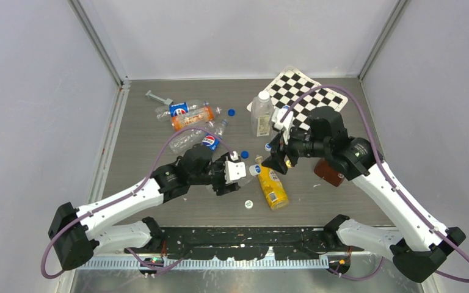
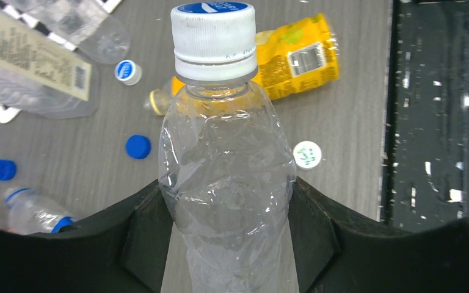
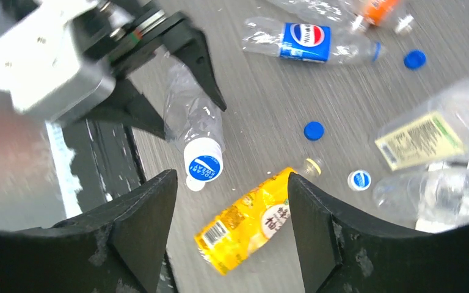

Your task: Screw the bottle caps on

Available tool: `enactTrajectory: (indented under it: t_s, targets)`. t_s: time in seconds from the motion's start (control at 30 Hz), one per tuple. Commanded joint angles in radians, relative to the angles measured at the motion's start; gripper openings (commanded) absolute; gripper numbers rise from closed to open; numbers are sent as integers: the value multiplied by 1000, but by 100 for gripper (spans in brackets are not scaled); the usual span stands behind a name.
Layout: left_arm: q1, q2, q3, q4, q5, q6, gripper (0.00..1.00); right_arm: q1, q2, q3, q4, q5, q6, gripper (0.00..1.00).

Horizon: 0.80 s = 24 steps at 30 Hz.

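now, step: capping the slim bottle [image 2: 226, 177]. looks abt done; its cap [image 2: 214, 39] sits square on the neck w/ the ring snug under it. can't tell from the pics if it's fully tight.
left fingers [image 2: 140, 235]: clamped on both sides of the slim bottle's body, below the shoulder. cap end points twd the right arm.
right fingers [image 3: 140, 220]: apart, nothing btwn them. near the cap but not touching; in the right wrist view the cap lies just ahead of the gap.
loose caps: blue cap [image 2: 138, 146], white cap [image 2: 307, 154] and blue-and-white cap [image 2: 127, 71] lie on the bench [image 1: 317, 201], apart from each other.
squarish bottle [image 1: 261, 116]: upright by the checkerboard [image 1: 305, 91], pale label. top looks white; capped or not, can't tell.
yellow bottle [image 2: 293, 58]: lying on the bench just past the held bottle, neck open; not a task item.
next move (my read): if the cap is tight, the left arm sets the slim bottle down clear of the clutter. the right fingers then need a small loose cap, so a narrow, centred pinch from above. the left arm needs a firm hold on the next open bottle w/ its neck facing the right arm.
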Motion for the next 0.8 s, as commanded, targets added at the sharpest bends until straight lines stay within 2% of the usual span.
enactTrajectory:
  t_s: [0.0, 0.1, 0.23, 0.4, 0.77]
  targets:
    - [-2, 19, 59, -26, 159, -21, 0, 12, -29, -64, 16, -235, -452, 71]
    - [-2, 33, 66, -39, 171, -22, 0, 37, -6, -67, -12, -277, -525, 67]
    - [-2, 33, 69, -44, 179, -22, 0, 122, 51, -11, -142, -183, -642, 65]
    - [-2, 31, 69, -46, 181, -20, 0, 162, 88, 2, -177, -156, -665, 64]
    - [-2, 19, 71, -49, 192, -16, 0, 179, 131, 8, -197, -101, -700, 55]
